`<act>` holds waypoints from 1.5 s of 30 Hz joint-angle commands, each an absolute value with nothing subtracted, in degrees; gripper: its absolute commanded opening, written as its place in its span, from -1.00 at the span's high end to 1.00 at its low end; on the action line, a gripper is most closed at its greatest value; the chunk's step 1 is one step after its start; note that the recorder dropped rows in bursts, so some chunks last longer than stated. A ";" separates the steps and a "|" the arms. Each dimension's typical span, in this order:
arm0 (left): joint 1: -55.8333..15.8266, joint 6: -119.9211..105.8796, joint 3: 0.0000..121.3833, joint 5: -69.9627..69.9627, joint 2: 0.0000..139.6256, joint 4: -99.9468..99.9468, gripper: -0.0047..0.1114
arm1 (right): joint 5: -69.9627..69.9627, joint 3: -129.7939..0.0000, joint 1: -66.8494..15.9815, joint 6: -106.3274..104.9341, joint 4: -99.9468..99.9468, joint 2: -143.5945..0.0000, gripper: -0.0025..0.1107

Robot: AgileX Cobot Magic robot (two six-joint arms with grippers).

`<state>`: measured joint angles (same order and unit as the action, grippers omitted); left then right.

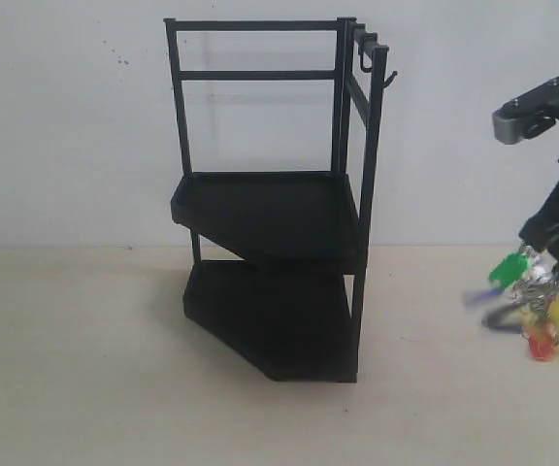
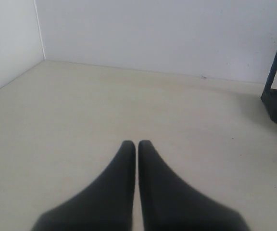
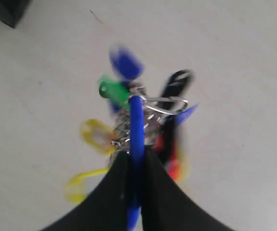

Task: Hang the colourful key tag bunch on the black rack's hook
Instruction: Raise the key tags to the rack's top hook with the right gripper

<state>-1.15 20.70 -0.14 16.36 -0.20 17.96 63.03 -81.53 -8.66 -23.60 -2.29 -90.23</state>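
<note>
Right wrist view: key tag bunch (image 3: pixel 137 120) pinched between fingers (image 3: pixel 110 192).

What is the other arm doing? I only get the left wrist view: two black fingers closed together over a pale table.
Observer: The right fingers are shut on a blue strip of the colourful key tag bunch, which dangles beneath them.
Operator: Is it on the hook yet?
Observer: No, the hook near the top of the black rack carries nothing.
</note>
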 commanded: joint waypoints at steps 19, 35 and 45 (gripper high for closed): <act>-1.22 20.52 0.00 16.12 0.00 17.92 0.84 | 54.63 -81.95 -8.66 -31.90 7.41 -89.85 0.96; -1.22 20.52 0.00 16.12 0.00 17.92 0.84 | 48.09 -95.35 -14.15 -15.18 2.32 -89.87 0.96; -1.22 20.52 0.00 16.11 0.00 17.92 0.84 | 41.47 -96.64 -20.00 -10.78 -3.97 -92.09 0.96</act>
